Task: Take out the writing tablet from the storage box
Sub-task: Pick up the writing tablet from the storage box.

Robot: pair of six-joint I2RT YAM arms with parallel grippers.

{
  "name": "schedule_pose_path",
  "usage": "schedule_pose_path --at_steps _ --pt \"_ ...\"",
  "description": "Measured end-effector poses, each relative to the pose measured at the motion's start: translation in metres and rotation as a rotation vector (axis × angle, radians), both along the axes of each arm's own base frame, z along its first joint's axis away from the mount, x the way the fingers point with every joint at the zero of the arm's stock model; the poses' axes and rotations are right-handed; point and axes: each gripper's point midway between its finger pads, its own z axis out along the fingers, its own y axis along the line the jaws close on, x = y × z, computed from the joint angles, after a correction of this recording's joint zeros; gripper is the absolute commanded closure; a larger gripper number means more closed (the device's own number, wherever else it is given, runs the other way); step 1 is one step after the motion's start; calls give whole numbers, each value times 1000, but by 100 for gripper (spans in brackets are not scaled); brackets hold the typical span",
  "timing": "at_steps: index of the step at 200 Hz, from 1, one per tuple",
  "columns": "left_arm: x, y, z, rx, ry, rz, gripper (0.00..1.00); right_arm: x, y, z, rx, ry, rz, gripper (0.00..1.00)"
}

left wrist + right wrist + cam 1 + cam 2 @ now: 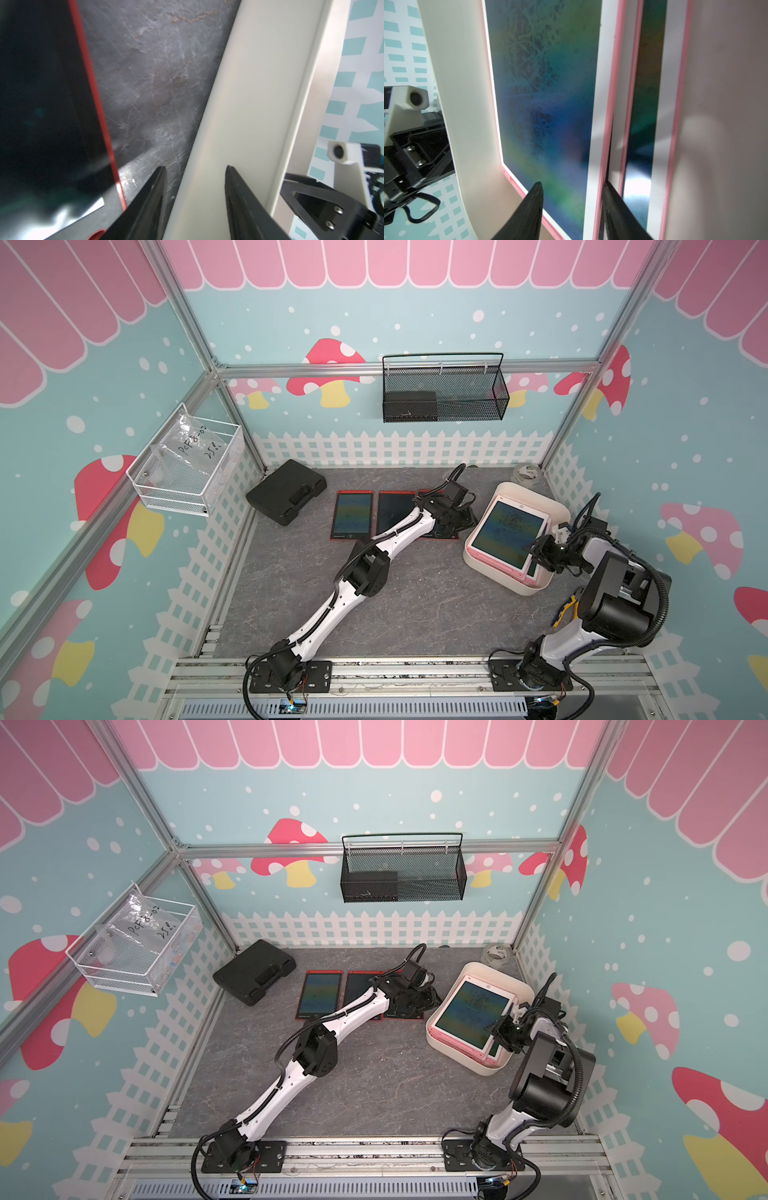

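The cream storage box point(490, 572) stands on the right part of the gray table point(415, 605), close to the right arm. Inside it lies a stack of pink-framed tablets. The top writing tablet point(509, 535) is turned a little against the ones under it, with the screen facing up. The right gripper point(571, 185) is at the near right edge of this tablet. One black finger is over the screen, and the other is at the pink edge, beside a second tablet point(648, 83) that lies lower. The fingers are apart with the tablet's white border between them, but I cannot tell if they press on it. The left gripper point(195, 168) is just beside the outer left wall of the box, with its fingers spread and holding nothing. Under it is the last of three red-framed tablets point(353, 514), which lie in a row on the table. A black case point(286, 491) lies further to the left, near the back corner
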Motion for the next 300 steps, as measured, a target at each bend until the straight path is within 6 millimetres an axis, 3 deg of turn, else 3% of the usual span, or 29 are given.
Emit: schedule_pose_path --at_steps 47,99,155,189,226,251,300 --pt "3 2 0 1 -1 6 51 5 5 5 35 -41 8 55" --pt "-15 -10 1 -17 20 -45 51 11 27 17 128 -113 69 57" --pt "-19 -13 1 -17 21 -55 52 11 29 18 148 -116 65 61" --pt "-18 -11 -3 -11 25 -54 53 11 30 21 161 -122 63 80" --pt "-23 -1 -7 19 49 -69 54 12 32 30 178 -148 65 92" --pt "-26 9 13 32 33 -77 54 13 32 34 197 -159 63 99" --pt "-10 30 99 -19 -99 -54 54 13 29 52 177 -207 54 100"
